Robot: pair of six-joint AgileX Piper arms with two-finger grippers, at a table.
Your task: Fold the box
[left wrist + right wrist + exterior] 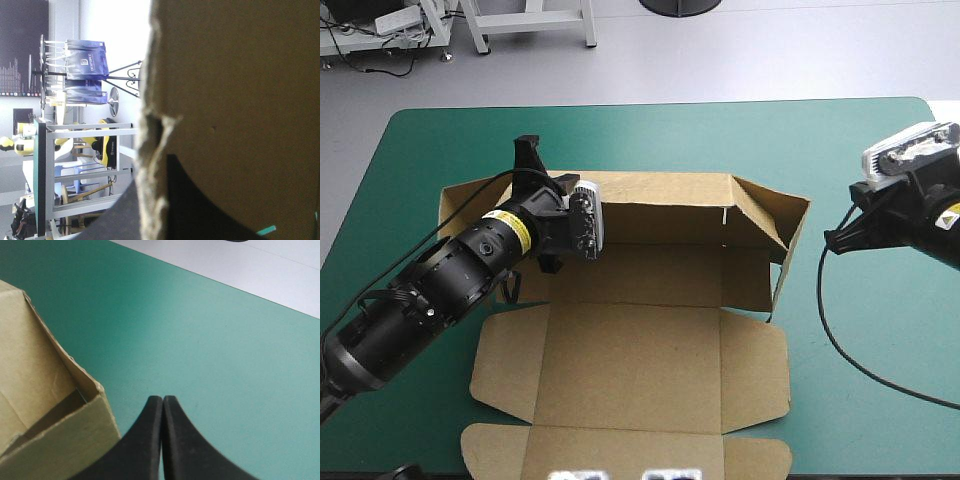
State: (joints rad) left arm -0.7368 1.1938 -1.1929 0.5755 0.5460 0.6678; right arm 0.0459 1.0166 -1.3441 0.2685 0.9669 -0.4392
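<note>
Partly folded box (640, 350) at the middle of the tabletop (860, 400), with the left jaws on its far wall.
The box lies with its long axis running from one arm toward the other. Its far wall (660, 190) and right end wall stand raised, and the lid lies flat on the near side. The left jaws sit left of centre on the box's far side, all but closed, pinching the far wall's board between their fingers (190, 220). The right jaws hang just off the box's right end, outside the wall, fingers (145, 440) pressed together and holding nothing. The left arm is thus the one engaged, and the coming move probably turns on raising or tucking that far wall. No loose thing shows inside the box's tray.
</note>
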